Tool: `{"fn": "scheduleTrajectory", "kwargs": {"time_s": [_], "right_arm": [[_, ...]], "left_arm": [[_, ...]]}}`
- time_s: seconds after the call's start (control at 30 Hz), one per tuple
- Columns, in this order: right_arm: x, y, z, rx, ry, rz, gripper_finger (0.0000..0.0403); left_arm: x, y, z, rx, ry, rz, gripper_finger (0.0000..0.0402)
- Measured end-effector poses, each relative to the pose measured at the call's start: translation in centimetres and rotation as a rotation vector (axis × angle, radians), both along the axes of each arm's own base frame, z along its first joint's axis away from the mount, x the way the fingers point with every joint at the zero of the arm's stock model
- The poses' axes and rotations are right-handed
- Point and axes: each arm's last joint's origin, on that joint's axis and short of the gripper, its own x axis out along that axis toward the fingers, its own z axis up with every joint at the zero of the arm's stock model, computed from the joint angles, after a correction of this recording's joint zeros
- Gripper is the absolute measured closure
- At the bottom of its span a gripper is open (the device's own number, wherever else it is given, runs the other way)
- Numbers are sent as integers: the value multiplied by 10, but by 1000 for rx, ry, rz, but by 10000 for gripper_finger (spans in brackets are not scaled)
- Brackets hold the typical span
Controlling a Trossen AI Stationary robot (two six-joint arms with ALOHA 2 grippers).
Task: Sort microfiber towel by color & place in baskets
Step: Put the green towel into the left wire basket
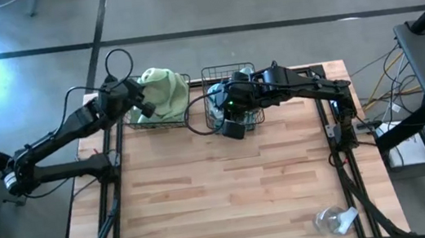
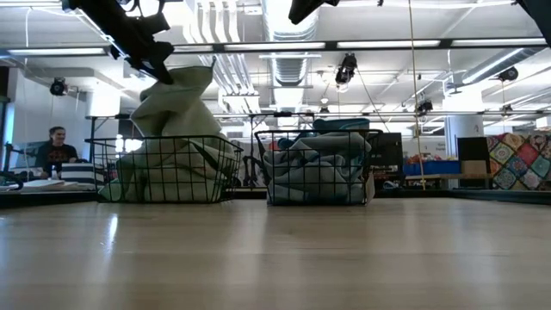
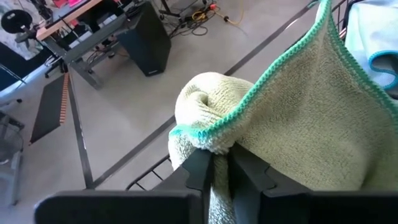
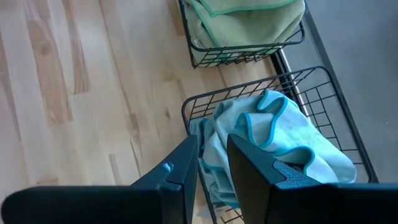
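Observation:
The left basket point(image 1: 133, 126) holds light green towels point(image 1: 165, 92). My left gripper point(image 3: 219, 163) is shut on the top one, at the basket's left end point(image 1: 133, 92). In the low view that towel point(image 2: 182, 103) rises in a peak above the basket point(image 2: 164, 176). The right basket point(image 1: 215, 73) holds pale blue-grey towels point(image 4: 273, 137). My right gripper point(image 4: 211, 155) hovers above this basket's near edge point(image 1: 231, 125) and touches nothing. A narrow gap shows between its fingers. My left gripper pinches the green towel between its two fingers at a bunched fold of its teal-stitched edge point(image 3: 208, 138). It looks like several layers. The held part is raised above the basket point(image 2: 176, 77), and the rest drapes down into the basket.
A crumpled clear plastic item point(image 1: 337, 219) lies at the table's near right corner. Bare wood spans the table's near half point(image 1: 223, 200). Both baskets stand side by side at the far edge. A person point(image 2: 56, 148) sits in the room beyond the table, at the left.

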Motion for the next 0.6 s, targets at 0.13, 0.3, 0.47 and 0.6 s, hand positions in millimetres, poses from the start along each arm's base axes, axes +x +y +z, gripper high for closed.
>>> {"fn": "scheduleTrajectory", "kwargs": {"time_s": [0.13,0.3,0.47,0.6], "right_arm": [[0,0,0,0,0,0,321],[0,0,0,1,0,-1,321],[0,0,0,12,-4,-18,321],[-1,0,-1,14,3,-21,321]], "left_arm": [[0,0,0,-1,-4,9,343],[-1,1,0,17,7,48,303],[-2,2,0,28,14,76,270],[-2,2,0,30,16,81,252]]}}
